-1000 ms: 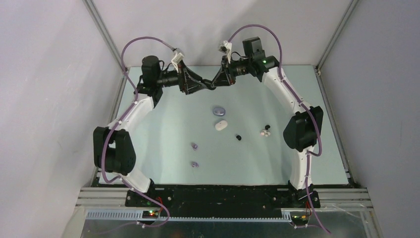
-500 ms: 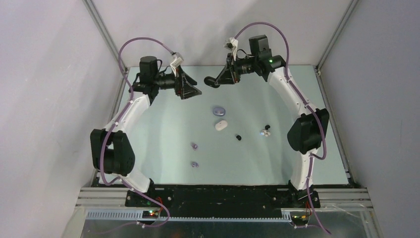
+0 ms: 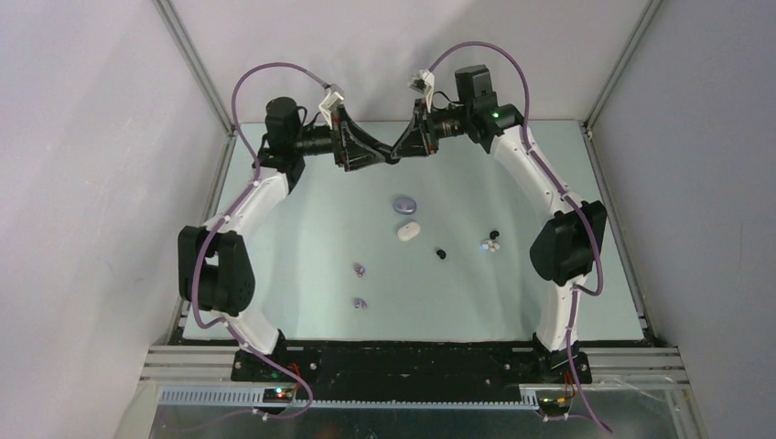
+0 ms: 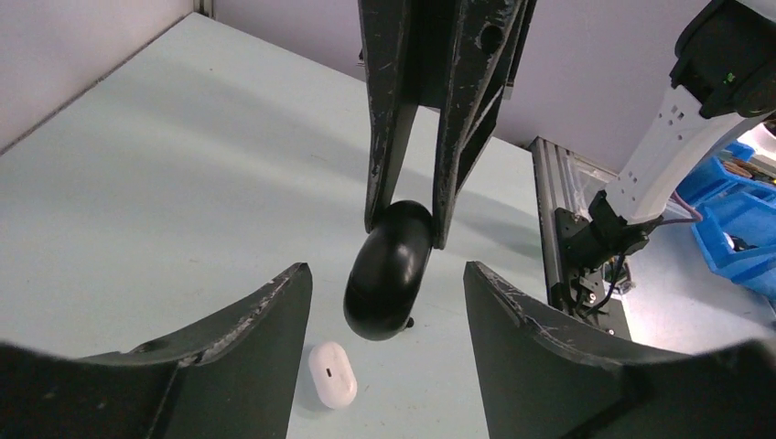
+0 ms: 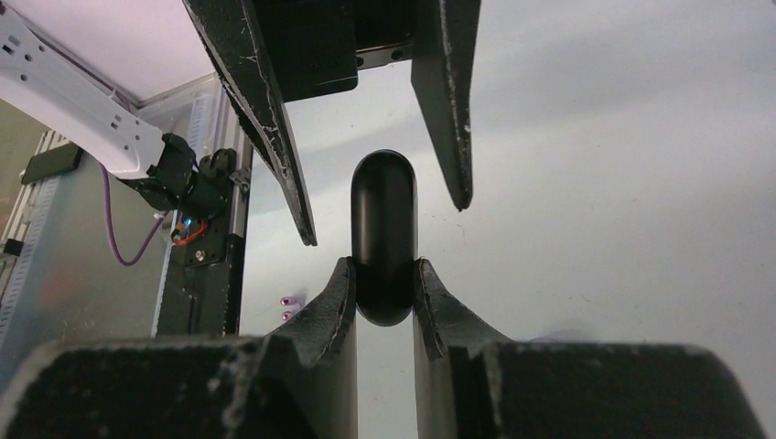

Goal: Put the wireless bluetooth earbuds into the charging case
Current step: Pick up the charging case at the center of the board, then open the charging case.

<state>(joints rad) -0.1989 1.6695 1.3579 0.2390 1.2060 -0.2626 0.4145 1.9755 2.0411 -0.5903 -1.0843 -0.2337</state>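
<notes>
My right gripper [image 3: 401, 150] [image 5: 384, 265] is shut on a black oval charging case [image 5: 384, 229] and holds it in the air over the table's far edge. My left gripper [image 3: 381, 157] [image 4: 386, 270] is open, its fingers either side of the case's free end [image 4: 389, 274] without touching. On the table lie two lavender earbuds [image 3: 360, 270] [image 3: 360, 303], a black earbud [image 3: 441, 252], and another black earbud [image 3: 494, 235] beside a white-pink pair [image 3: 490, 245]. The lavender buds also show in the right wrist view [image 5: 289, 307].
A lavender case [image 3: 404, 203] and a white case [image 3: 408, 230] lie closed mid-table; the white case also shows below the left fingers [image 4: 331, 375]. Aluminium frame posts and grey walls close in the far side of the table [image 3: 302, 229].
Half a second ago the two grippers stood apart. The left gripper has since swung right again, and its open jaws now straddle the black case held by the right gripper.
</notes>
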